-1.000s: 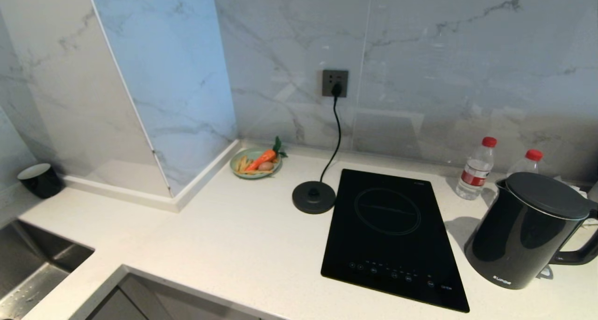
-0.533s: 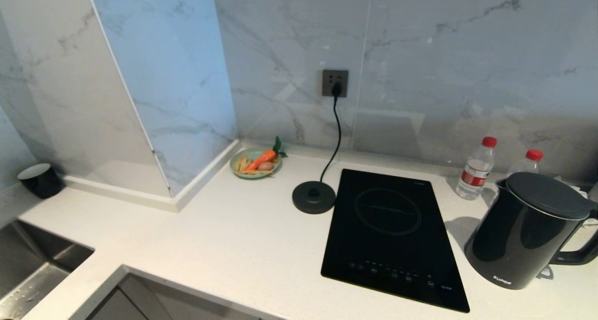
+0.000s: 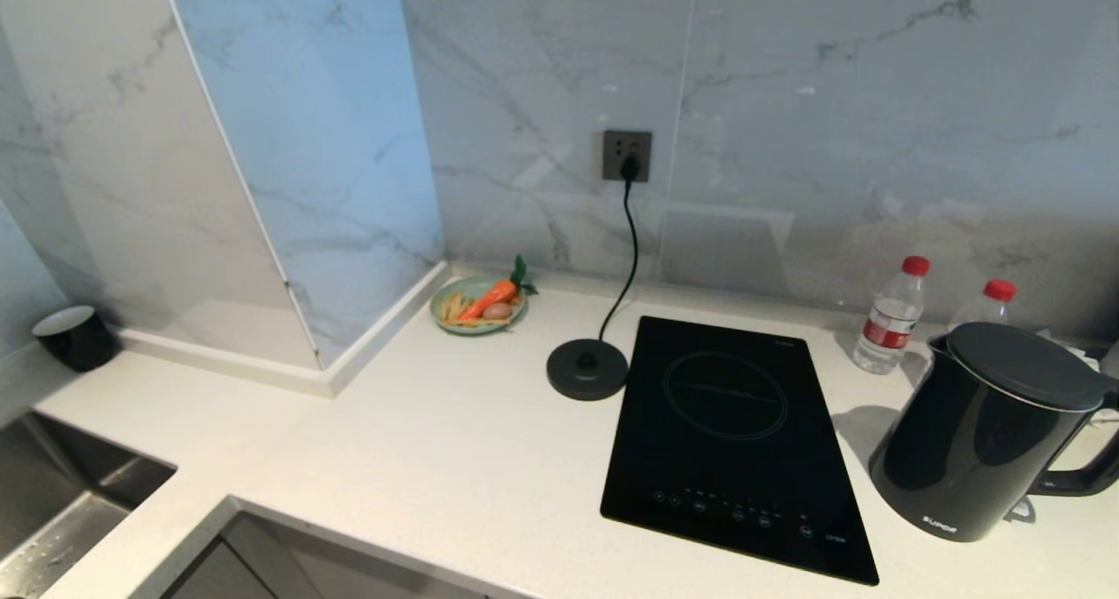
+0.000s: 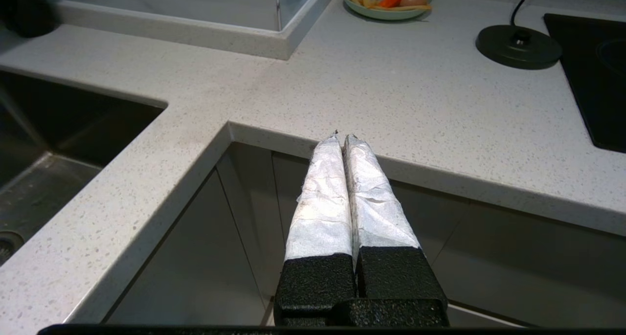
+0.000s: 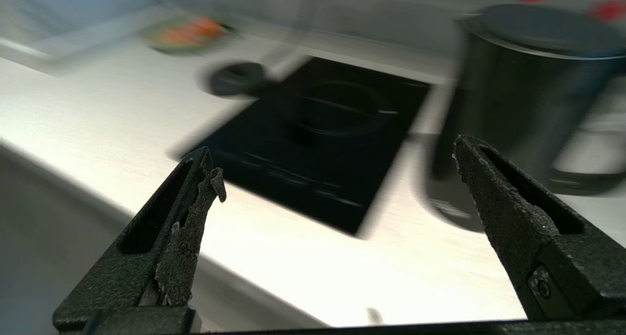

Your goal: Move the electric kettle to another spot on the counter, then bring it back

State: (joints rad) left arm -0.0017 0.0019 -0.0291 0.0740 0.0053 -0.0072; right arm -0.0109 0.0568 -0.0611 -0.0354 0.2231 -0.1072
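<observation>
The electric kettle [image 3: 988,433] sits on the white worktop [image 3: 455,459] at about 4 o'clock, same as a second ago. Nothing there has moved. The right gripper [image 5: 337,168] is spread wide near it. The left gripper [image 4: 342,142] is pressed together, waiting below the edge.
</observation>
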